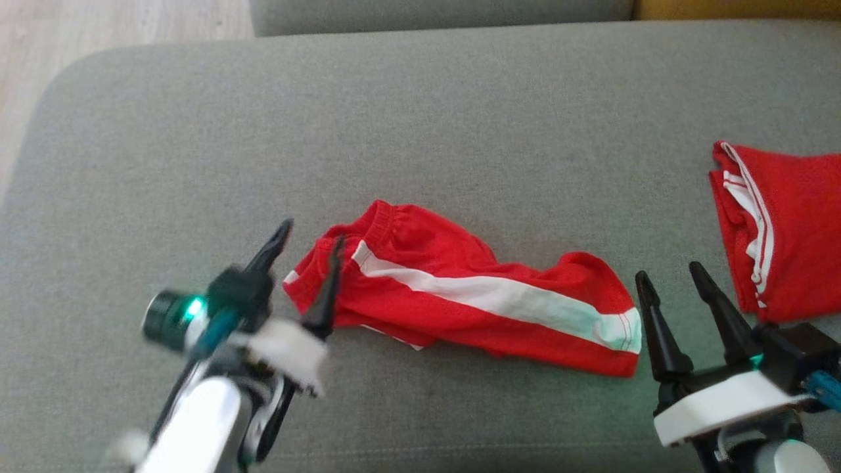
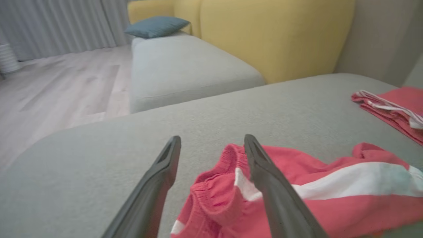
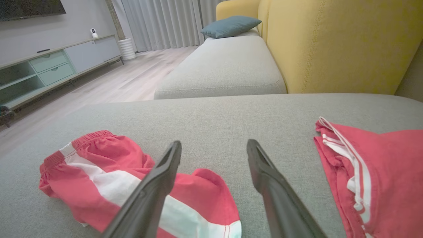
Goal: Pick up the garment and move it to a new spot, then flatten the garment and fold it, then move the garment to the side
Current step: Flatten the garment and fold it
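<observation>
A pair of red shorts with a broad white stripe (image 1: 460, 289) lies rumpled on the grey cushion (image 1: 420, 118), waistband to the left. My left gripper (image 1: 310, 242) is open at that waistband end, its right finger over the cloth; the left wrist view shows the shorts (image 2: 330, 195) under and beside the left gripper (image 2: 211, 143). My right gripper (image 1: 670, 276) is open just right of the leg hem, off the cloth. In the right wrist view the right gripper (image 3: 213, 148) hangs over the shorts' (image 3: 99, 165) right end.
A second red garment with thin white stripes (image 1: 782, 223) lies folded at the cushion's right edge (image 3: 380, 172). A yellow sofa back (image 3: 340, 43) and another grey seat (image 3: 224, 66) stand behind. Wooden floor (image 1: 98, 26) lies beyond the cushion's left corner.
</observation>
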